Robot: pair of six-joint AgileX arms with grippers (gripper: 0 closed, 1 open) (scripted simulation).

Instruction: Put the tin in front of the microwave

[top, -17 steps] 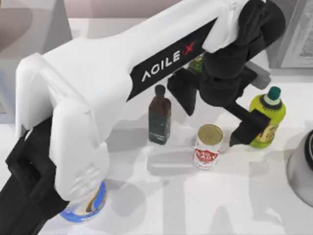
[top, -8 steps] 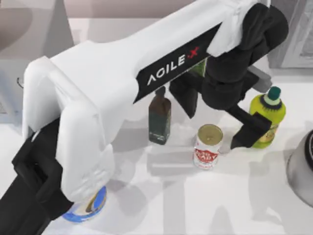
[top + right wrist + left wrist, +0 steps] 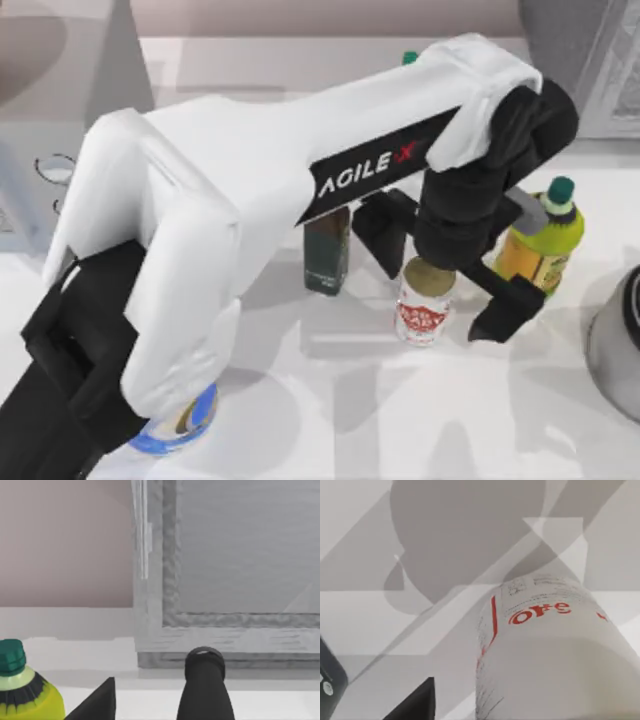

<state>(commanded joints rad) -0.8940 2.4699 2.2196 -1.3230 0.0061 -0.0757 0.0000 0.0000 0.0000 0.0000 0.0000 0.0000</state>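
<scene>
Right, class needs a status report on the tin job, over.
Left gripper open, fingers astride the tin. Tin upright, not gripped. Yellow-green bottle close beside.

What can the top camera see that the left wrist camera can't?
Top view alone: the left arm's tool open and straddling the tin, the microwave at the table's back right, a dark bottle, the yellow-green bottle, and a blue-and-white roll. Left wrist view alone: the red print on the tin's label from close up, and shadows on the table beyond it. Both share the tin, standing upright.
</scene>
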